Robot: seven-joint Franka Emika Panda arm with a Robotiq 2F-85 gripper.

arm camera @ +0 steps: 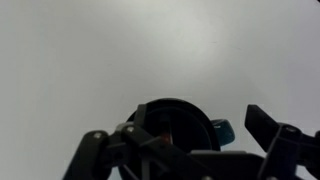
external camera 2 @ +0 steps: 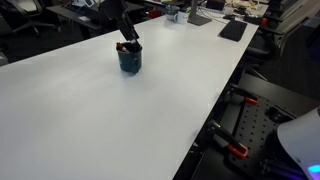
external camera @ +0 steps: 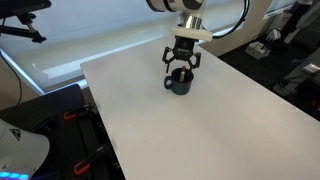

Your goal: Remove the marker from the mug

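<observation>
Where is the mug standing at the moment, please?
The mug stands on the white table toward its far end in an exterior view, directly beneath the gripper. The wrist view shows it at bottom centre.

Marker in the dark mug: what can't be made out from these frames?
1. Reddish-orange marker: wrist view, only a dim reddish patch inside the dark blue-black mug; gripper linkage covers the rest.
2. Both exterior views: marker too small, hidden behind the open gripper.
3. Part of the mug's rim: wrist view, covered by gripper parts.
</observation>
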